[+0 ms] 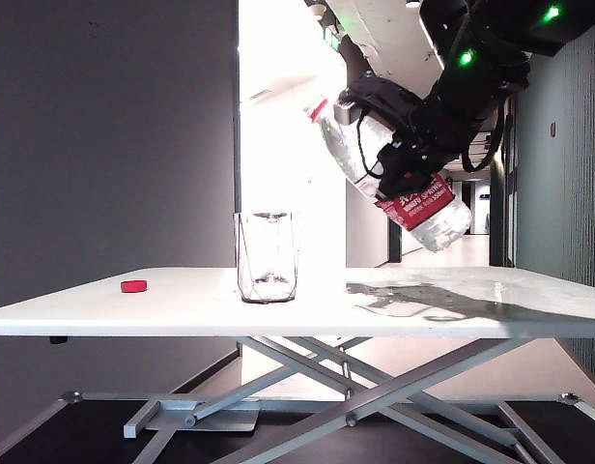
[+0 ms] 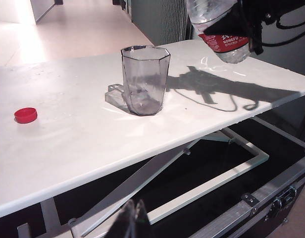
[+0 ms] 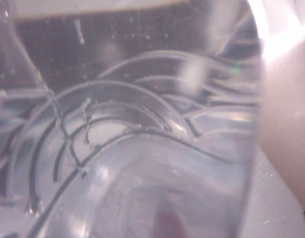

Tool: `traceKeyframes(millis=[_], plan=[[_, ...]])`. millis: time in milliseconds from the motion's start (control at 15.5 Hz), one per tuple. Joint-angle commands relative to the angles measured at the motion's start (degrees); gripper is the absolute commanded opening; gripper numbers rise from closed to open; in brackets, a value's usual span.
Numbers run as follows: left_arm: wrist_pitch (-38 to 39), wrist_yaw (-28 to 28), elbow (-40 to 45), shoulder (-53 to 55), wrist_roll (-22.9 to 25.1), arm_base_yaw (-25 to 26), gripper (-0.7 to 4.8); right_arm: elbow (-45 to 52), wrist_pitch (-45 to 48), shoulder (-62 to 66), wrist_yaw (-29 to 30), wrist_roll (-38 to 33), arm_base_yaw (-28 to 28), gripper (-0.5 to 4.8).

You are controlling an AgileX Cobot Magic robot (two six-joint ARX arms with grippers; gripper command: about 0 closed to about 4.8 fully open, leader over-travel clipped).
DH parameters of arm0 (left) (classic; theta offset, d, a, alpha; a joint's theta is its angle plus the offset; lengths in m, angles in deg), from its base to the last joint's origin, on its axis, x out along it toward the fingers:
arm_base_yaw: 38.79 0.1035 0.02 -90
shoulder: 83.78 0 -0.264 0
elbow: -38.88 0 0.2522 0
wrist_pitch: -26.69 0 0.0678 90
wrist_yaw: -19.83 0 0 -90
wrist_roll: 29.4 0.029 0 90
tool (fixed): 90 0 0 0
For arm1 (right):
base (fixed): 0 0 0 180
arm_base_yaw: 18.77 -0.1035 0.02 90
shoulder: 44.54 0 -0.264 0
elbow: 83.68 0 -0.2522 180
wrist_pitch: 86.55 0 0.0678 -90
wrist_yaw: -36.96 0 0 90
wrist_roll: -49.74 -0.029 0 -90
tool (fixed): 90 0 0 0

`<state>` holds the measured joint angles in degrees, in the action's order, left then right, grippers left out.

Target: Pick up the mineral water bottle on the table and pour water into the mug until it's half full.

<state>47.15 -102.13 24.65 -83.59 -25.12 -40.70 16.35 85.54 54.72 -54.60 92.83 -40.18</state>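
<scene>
Pouring cleanly depends here on getting the bottle's mouth over the glass before tipping further. At the far left of the wide white tabletop lies a small red plastic cap, well apart from everything else and no part of the pour. Right of it, near the tabletop's middle, stands the short clear faceted glass mug, upright; it looks empty or nearly so, though the backlight makes a thin layer of water hard to rule out. Up and to the right of the mug hangs the tall clear plastic mineral water bottle with its red neck ring and red-and-white label, tilted with the neck toward the mug and the base lower down to the right. The right claw is clenched around the bottle's middle, just above the label. In the right wrist view only the bottle's ribbed clear wall fills the picture. The mouth appears to sit beside the mug's rim, not directly over it, so the sound move is probably to carry it leftward first, then roll slowly and watch the level rise toward half. The left claw hangs just above the tabletop's level, its fingertips pressed together, gripping nothing.
</scene>
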Motion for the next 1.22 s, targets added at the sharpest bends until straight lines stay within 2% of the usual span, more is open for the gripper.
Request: traceKeyframes(millis=[64,322,451,579,966,1223], plan=[[-0.3,-0.2,-0.1,0.0,0.0,0.0,-0.05,-1.6,2.8,0.2,-1.4,2.3,-0.2,-0.05],[-0.3,-0.2,-0.1,0.0,0.0,0.0,-0.05,-6.8,-1.9,3.5,-4.5,4.3,-0.3,-0.06],[-0.3,-0.2,-0.1,0.0,0.0,0.0,-0.05,-8.3,-3.1,4.9,-6.3,8.3,-1.0,-0.05],[-0.3,-0.2,-0.1,0.0,0.0,0.0,-0.05,-8.3,-3.3,5.1,-7.6,11.6,-1.7,-0.06],[-0.3,-0.2,-0.1,0.0,0.0,0.0,-0.05,-8.5,-4.7,5.1,-10.9,14.9,-2.6,-0.05],[-0.3,-0.2,-0.1,0.0,0.0,0.0,-0.05,-8.6,-5.4,5.1,-13.7,19.6,-3.0,-0.05]])
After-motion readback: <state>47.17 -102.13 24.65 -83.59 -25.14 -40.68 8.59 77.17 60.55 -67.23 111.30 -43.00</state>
